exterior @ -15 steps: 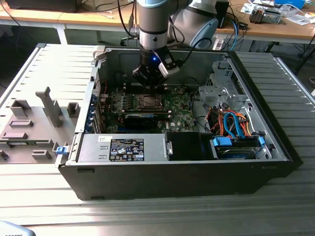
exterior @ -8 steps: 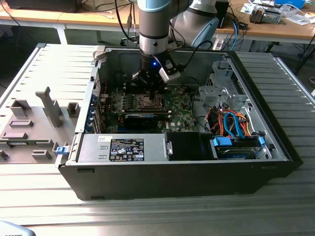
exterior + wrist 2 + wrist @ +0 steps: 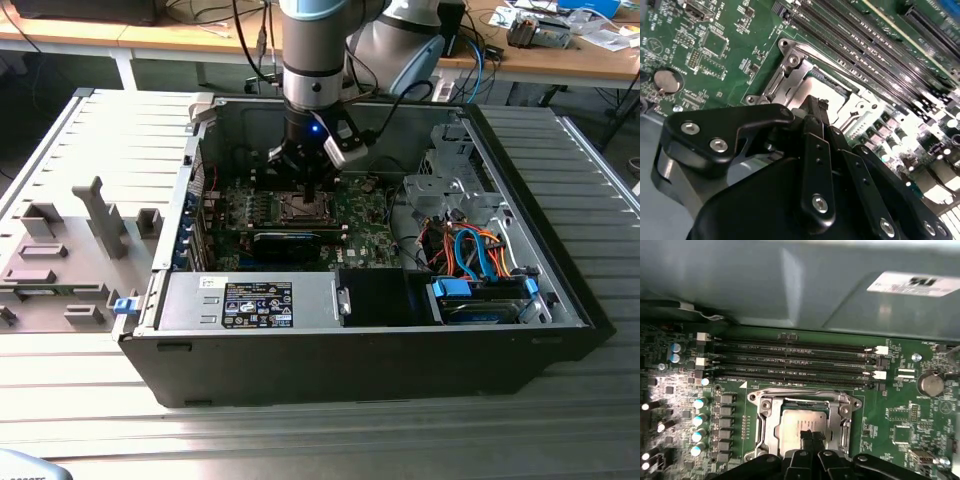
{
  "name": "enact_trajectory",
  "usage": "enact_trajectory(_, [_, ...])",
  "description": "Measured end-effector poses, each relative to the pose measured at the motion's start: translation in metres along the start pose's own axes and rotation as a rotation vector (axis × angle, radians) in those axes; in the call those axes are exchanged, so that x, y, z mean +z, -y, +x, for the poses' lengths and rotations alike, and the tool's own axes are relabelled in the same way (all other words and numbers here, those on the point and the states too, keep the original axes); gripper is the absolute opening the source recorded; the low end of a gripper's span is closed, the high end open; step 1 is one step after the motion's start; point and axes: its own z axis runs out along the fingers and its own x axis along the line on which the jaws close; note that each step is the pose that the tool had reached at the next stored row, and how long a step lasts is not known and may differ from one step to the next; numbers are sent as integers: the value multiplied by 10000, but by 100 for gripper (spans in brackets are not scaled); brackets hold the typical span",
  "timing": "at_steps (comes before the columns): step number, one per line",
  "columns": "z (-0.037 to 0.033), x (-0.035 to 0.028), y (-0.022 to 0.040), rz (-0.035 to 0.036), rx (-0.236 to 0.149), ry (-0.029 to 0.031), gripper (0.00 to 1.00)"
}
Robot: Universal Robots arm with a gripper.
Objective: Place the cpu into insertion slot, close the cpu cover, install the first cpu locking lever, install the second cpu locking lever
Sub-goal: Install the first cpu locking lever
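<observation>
Claw [image 3: 812,436] fingers pressed together on cpu [image 3: 801,428] | cpu cover [image 3: 769,422] down | exterior view: computer case [image 3: 520,250]

In the exterior view the gripper [image 3: 312,190] covered part of the insertion slot [image 3: 300,208], and the cpu there was too small to tell. In both wrist views the black fingers [image 3: 810,440] hid the near edge of the cpu [image 3: 802,422] and cpu cover [image 3: 769,426]. Finger gap was closed.
</observation>
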Motion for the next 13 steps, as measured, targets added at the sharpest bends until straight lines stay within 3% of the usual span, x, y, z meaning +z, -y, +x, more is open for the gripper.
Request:
enact_trajectory(2, [-2, -64, 2, 1, -1, -1, 11])
enact_trajectory(6, [-7, -265, 6, 1, -1, -1, 11])
enact_trajectory(11, [-10, -367, 8, 0, -1, 0, 11])
enact_trajectory(13, [-10, -373, 8, 0, -1, 1, 11])
